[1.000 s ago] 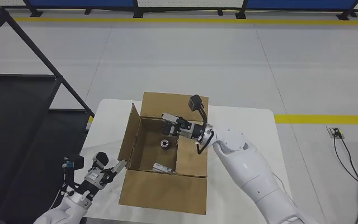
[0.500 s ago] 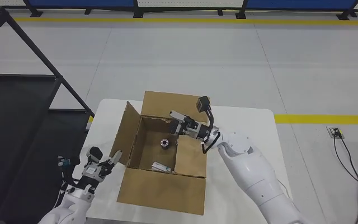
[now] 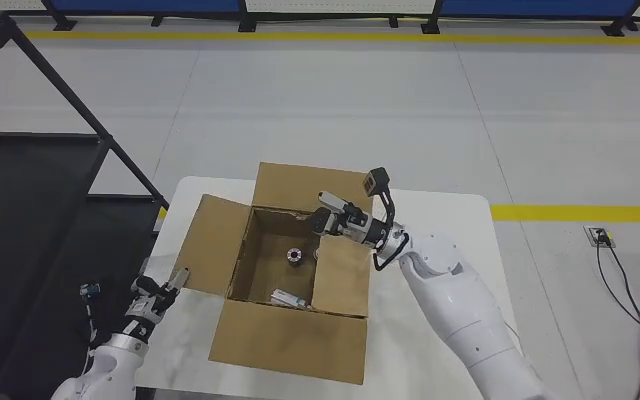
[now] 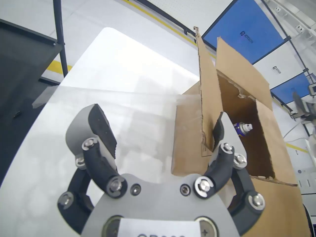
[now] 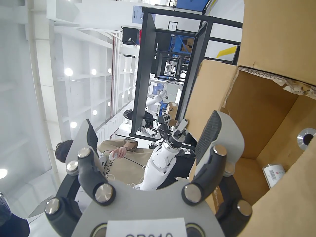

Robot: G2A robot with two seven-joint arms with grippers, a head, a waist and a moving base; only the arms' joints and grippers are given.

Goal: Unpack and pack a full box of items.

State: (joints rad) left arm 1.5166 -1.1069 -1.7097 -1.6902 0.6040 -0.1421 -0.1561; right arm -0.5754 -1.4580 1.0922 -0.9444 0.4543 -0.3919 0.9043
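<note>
Left gripper: your left gripper (image 3: 165, 284) (image 4: 158, 127) is spread wide with nothing in it. It sits low over the table's near-left part, just off the left flap's outer edge. Whether a finger touches the card, you can't tell.
Left gripper change: compared with a second ago it is pulled back from the box's left wall, toward the table's edge.
Left flap: the left flap (image 3: 212, 245) (image 4: 207, 92) is no longer near upright as it was a second ago. It now slopes outward over the table.
Right gripper: your right gripper (image 3: 322, 212) (image 5: 153, 122) is also wide and empty. It hangs over the box's far-right corner, above the rim.
Right gripper change: it is farther right than a second ago, off the middle of the far side.
Box: the box (image 3: 290, 345) sits mid-table with its top open. The far flap is folded back and the near flap lies out toward the robot. The right flap (image 3: 343, 283) tilts in over the opening. The box's spot is about the same as before.
Inside box: a round metal piece (image 3: 295, 257) (image 5: 306, 136) sits on the floor near the middle. A white item with a barcode lies by the near wall. Neither has moved, and the two are apart.
Table: the white table (image 3: 440, 215) carries the box.
</note>
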